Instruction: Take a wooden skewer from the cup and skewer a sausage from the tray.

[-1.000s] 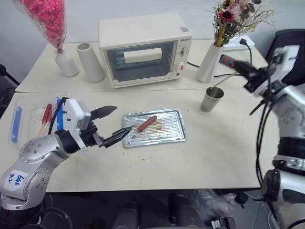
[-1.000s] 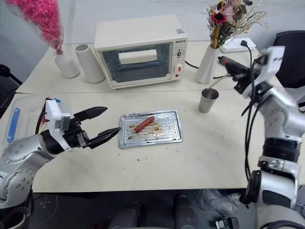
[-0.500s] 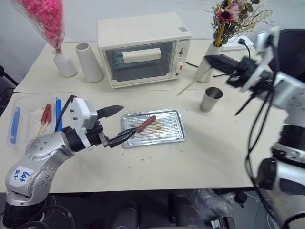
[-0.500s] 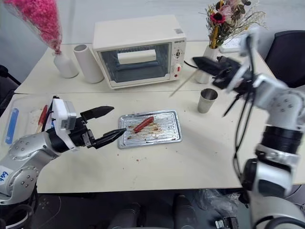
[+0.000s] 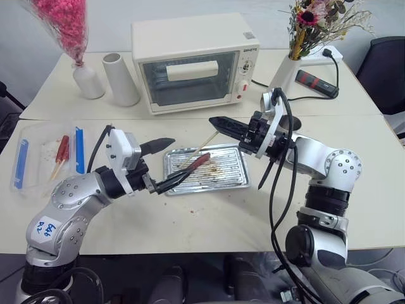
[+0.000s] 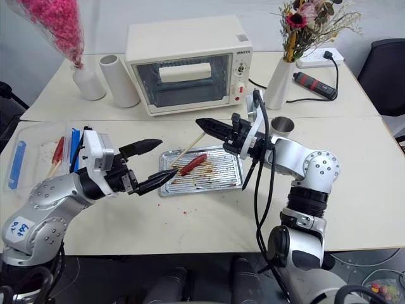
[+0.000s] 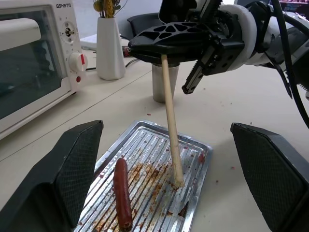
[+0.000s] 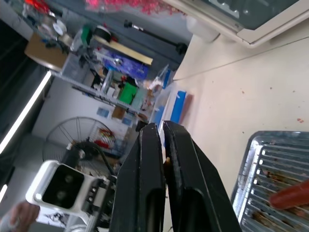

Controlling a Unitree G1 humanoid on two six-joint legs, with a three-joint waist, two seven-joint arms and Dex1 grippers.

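The right gripper (image 6: 205,124) is pinching the wooden skewer (image 7: 170,126) between fully closed fingers and hovering above the far edge of the tray (image 6: 231,177), with the skewer slanting down so that its lower tip is in the air above the tray's ribbed base, just beside the sausage (image 6: 192,164) but apart from it. The left gripper (image 6: 157,163) is standing wide open and holding nothing, its lower fingertip reaching over the tray's left edge, near the sausage's lower end. The sausage is lying diagonally in the left half of the tray, which is resting near the middle of the tabletop (image 6: 209,221). The cup (image 6: 281,126) is standing on the tabletop behind the right arm, toward the far right. On the toaster oven (image 7: 36,53), the control panel is showing the lettering "QSHETA" above the knobs.
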